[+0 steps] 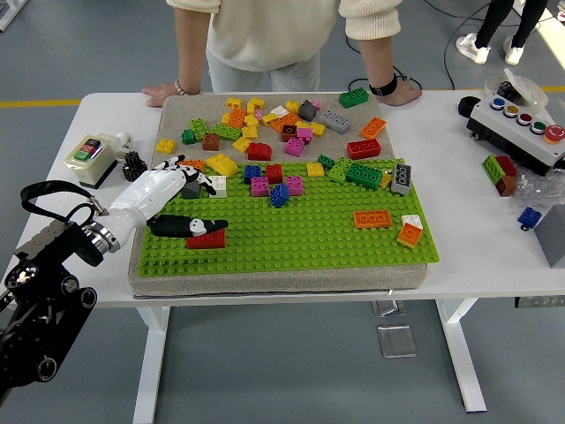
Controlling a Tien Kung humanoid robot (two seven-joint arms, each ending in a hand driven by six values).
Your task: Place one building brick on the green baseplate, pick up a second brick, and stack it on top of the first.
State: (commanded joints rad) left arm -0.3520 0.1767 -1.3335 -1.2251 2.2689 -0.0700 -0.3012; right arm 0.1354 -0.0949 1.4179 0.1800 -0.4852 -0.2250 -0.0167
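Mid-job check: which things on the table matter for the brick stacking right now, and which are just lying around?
In play: green baseplate; red brick on it; grey brick under the left hand; loose brick pile for spares.

Lying about: switch box, black gear, button box, bagged bricks, blue brick. A person's hands rest at the far edge.

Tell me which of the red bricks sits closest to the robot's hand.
The red brick at the green baseplate's near-left, right beside the left hand's thumb. The other red bricks sit farther back, near the pile.
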